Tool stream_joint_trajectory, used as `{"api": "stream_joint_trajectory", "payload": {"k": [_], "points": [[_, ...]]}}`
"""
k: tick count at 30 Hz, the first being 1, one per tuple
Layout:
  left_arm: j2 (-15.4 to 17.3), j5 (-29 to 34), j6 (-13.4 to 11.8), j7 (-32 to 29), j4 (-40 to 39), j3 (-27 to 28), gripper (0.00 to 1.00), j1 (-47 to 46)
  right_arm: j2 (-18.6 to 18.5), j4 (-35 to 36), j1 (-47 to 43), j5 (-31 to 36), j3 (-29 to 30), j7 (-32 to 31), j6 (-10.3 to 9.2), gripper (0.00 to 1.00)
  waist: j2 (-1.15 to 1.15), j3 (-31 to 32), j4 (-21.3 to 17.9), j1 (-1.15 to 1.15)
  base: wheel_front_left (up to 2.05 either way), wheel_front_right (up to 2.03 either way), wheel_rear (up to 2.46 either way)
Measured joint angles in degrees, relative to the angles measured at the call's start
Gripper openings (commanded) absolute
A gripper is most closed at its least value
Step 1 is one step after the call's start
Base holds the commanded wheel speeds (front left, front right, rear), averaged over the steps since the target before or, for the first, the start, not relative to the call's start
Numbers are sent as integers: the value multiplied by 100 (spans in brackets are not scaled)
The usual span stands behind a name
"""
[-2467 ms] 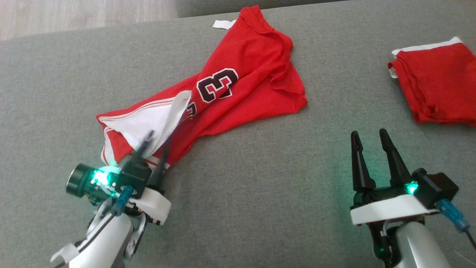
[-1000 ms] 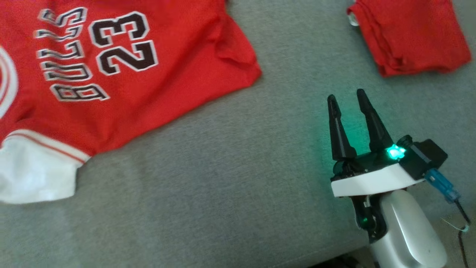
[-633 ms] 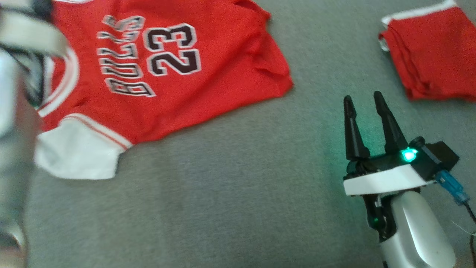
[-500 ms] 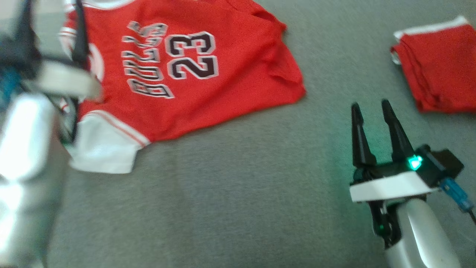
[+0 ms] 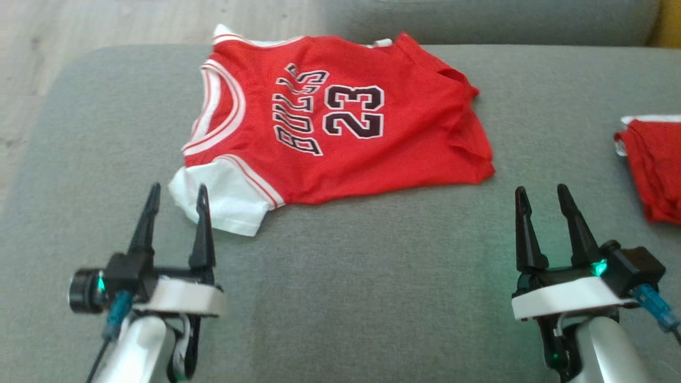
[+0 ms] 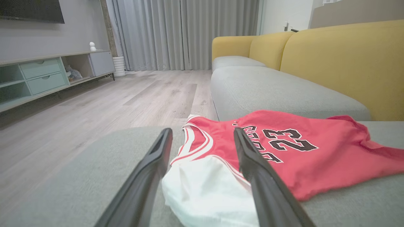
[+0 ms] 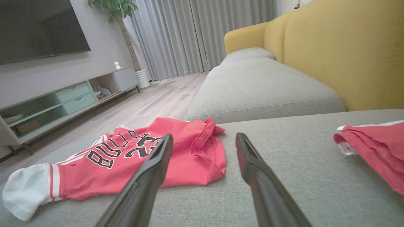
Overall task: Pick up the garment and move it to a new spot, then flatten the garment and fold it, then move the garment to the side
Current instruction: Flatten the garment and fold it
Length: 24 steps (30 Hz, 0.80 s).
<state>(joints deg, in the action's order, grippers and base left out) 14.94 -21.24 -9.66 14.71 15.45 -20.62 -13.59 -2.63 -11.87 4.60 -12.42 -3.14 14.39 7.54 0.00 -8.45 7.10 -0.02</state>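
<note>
Seeing left gripper (image 5: 179, 187) and right gripper (image 5: 541, 189) spread wide, empty. Risking fresh creases in the shirt (image 5: 340, 122) (rumpled hem (image 5: 475, 139) at 3 o'clock) by pinching just 1 layer.

Bare cushion (image 5: 362, 298) near, jersey (image 5: 420, 138) beyond

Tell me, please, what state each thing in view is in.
jersey: spread out, print up, hem side rumpled, not yet folded, ungripped.
second red garment: folded, lying apart at the right.
left pincer: open, empty.
right pincer: open, empty.
</note>
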Motion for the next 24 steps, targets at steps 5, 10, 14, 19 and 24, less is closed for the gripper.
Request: {"api": "stream_joint_trajectory", "payload": {"k": [5, 10, 14, 19, 24], "points": [[-88, 23, -40, 0, -166, -2, 100, 170, 5, -222, 45, 318, 53, 0, 0, 100, 0, -58, 141, 1, 0, 0, 0], [-185, 78, 19, 0, -182, -37, 100, 41, -3, -1150, 627, 612, 322, -396, 0, 100, 0, -301, 219, 2, 0, 0, 0], [-325, 142, 70, 0, -136, -127, 100, -133, -5, -1867, 1390, 472, 427, -597, 0, 100, 0, -515, 317, 2, 0, 0, 0], [-453, 185, 163, 0, 1, -148, 100, -255, -13, -3008, 2107, -297, 388, -633, 0, 100, 0, -714, 450, 3, 0, 0, 0], [-500, 242, 218, 0, 69, -125, 100, -280, -98, -3841, 2794, -298, 286, -487, -1, 100, 0, -822, 493, 2, 0, 0, 0]]}}
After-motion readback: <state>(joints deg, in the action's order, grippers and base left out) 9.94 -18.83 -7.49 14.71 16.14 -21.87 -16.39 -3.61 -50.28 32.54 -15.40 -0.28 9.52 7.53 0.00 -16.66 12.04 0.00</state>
